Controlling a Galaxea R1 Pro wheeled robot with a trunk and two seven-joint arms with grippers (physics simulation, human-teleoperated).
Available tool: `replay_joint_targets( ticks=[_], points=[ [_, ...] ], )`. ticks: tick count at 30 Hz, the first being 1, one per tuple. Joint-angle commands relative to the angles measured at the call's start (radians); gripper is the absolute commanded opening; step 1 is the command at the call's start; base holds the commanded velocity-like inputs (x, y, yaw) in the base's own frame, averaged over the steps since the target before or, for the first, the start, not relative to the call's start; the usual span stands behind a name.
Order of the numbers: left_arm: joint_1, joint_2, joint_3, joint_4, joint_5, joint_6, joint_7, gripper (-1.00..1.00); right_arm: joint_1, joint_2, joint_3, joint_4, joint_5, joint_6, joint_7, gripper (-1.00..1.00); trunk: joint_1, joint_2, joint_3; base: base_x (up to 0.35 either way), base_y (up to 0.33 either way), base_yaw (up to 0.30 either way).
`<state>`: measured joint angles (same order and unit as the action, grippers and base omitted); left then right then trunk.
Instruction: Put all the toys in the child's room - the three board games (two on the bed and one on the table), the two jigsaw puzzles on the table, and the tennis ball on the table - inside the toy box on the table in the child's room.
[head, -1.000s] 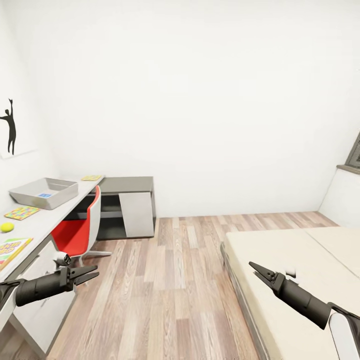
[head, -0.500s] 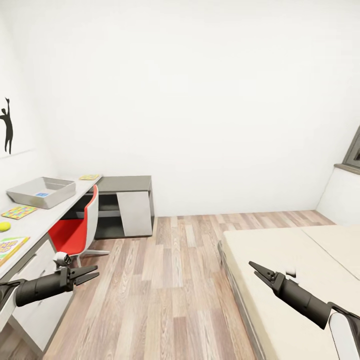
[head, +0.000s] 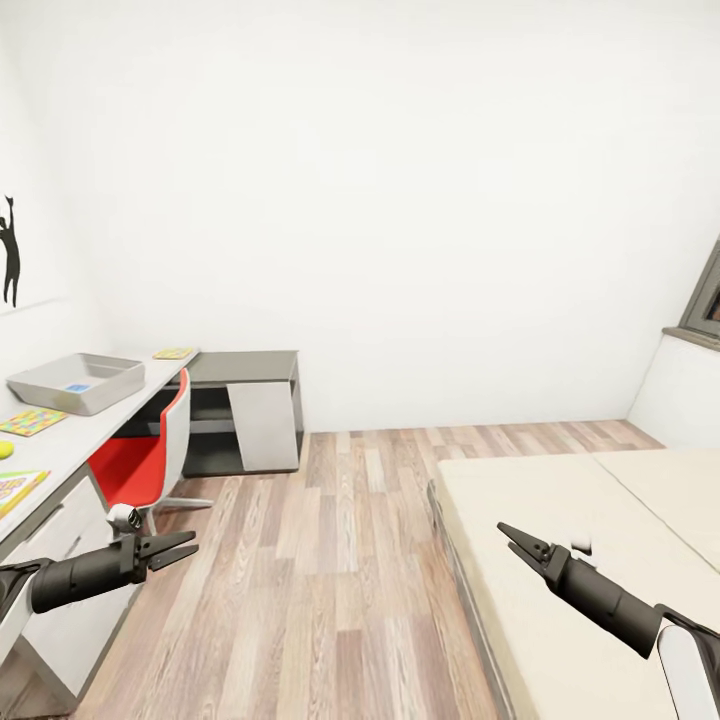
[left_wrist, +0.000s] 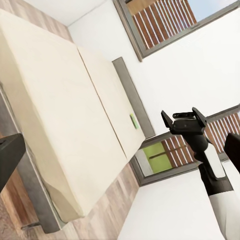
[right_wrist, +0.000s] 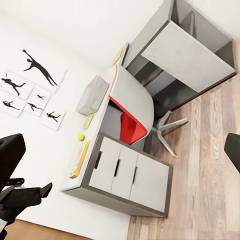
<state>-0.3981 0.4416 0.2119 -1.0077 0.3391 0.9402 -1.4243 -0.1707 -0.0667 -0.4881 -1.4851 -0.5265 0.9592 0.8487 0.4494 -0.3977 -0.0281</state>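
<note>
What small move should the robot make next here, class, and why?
Probably keep turning right toward the bed, then roll closer. Both grippers, left and right, are open and empty, the toy box already holds something blue, and a green board game lies at the bed's far end, seemingly out of reach.

white walls (head: 400, 200) | plank floor (head: 340, 560) — red chair (head: 140, 460) (swivel) | grey cabinet (head: 250, 400)

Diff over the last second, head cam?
Only the camera moved: it is turning right, so the table, toy box and red chair slide left and more of the bed shows. Left gripper and right gripper keep their pose, both open and empty.
</note>
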Motion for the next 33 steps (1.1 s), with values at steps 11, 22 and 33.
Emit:
replay_joint_targets(
  ticks=[11, 22, 33],
  points=[
    [-0.001, 0.000, 0.000, 0.000, 0.001, 0.011, -0.002, 1.00, -0.001, 0.002, 0.000, -0.001, 0.003, 0.003, 0.004, 1.00, 0.001, -0.002, -0.002, -0.039, -0.099, 0.173],
    [-0.001, -0.001, 0.000, 0.000, 0.001, 0.010, -0.002, 1.00, -0.001, 0.000, 0.001, 0.006, 0.004, 0.003, 0.003, 1.00, 0.001, -0.002, -0.002, -0.043, -0.099, 0.035],
    [-0.001, -0.001, 0.000, -0.001, 0.001, 0.010, -0.002, 1.00, -0.001, 0.003, 0.001, 0.007, 0.004, 0.003, 0.003, 1.00, 0.001, -0.002, -0.002, -0.003, -0.005, 0.002]
  ],
)
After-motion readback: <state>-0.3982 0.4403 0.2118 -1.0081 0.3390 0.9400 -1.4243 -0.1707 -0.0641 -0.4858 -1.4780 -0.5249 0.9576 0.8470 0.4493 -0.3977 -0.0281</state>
